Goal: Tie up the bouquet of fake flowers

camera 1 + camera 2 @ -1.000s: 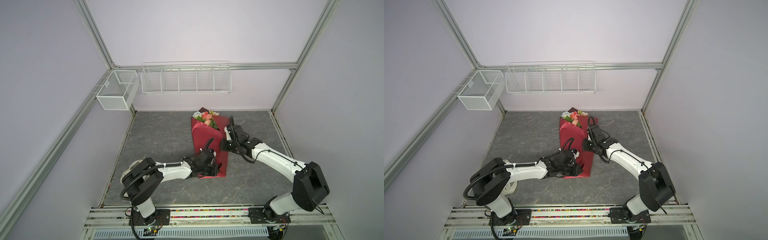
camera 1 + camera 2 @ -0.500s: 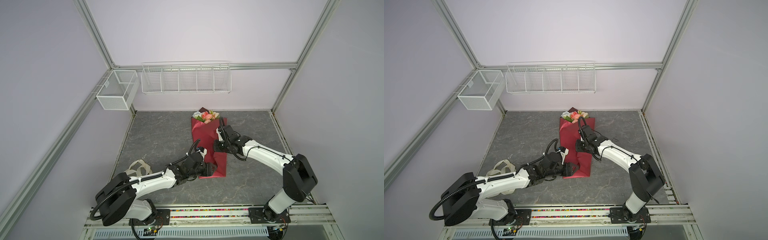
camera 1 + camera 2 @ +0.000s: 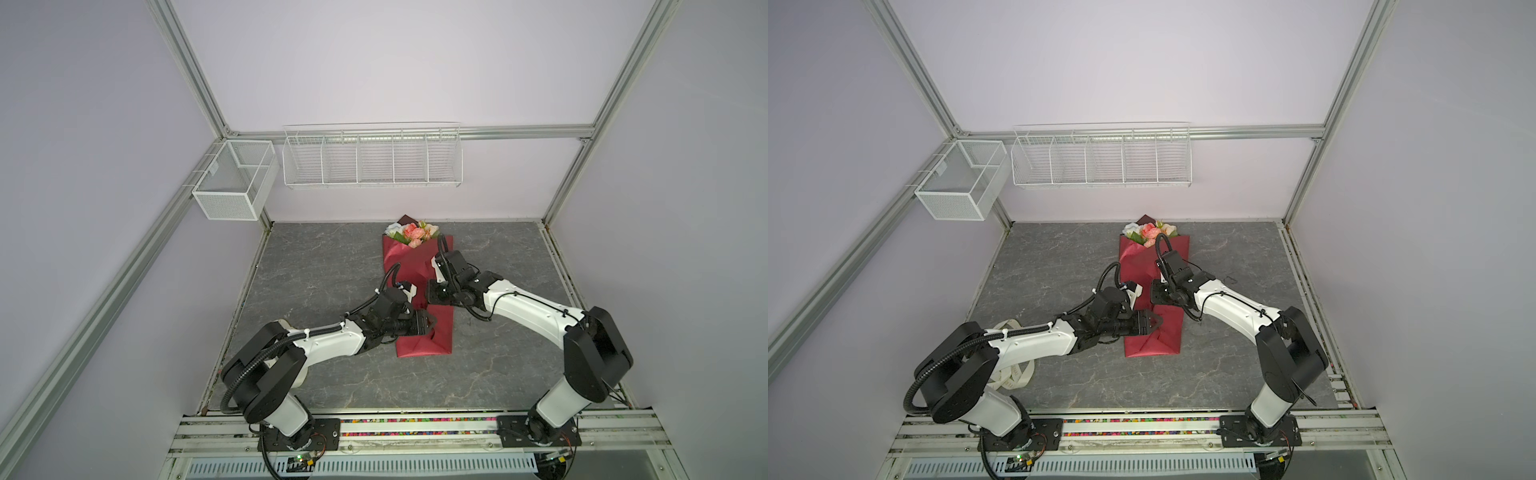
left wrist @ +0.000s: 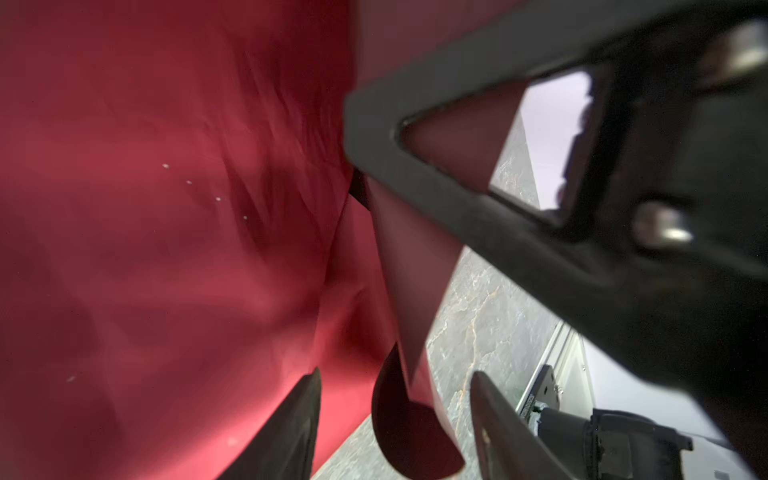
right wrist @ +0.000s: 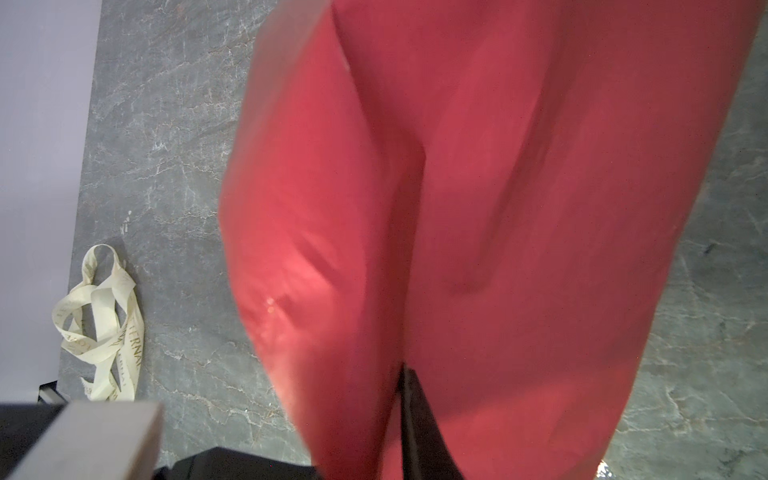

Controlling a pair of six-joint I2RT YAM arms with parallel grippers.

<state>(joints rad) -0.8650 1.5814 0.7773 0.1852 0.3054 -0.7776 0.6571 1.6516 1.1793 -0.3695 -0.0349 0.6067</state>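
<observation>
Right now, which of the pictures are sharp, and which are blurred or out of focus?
Both top views are sharp and evenly lit; in the left wrist view the bouquet fills much of the picture as soft red paper, out of focus; in the right wrist view its paper is smeared, with a small pale highlight, while the ribbon and the table are crisp.
</observation>
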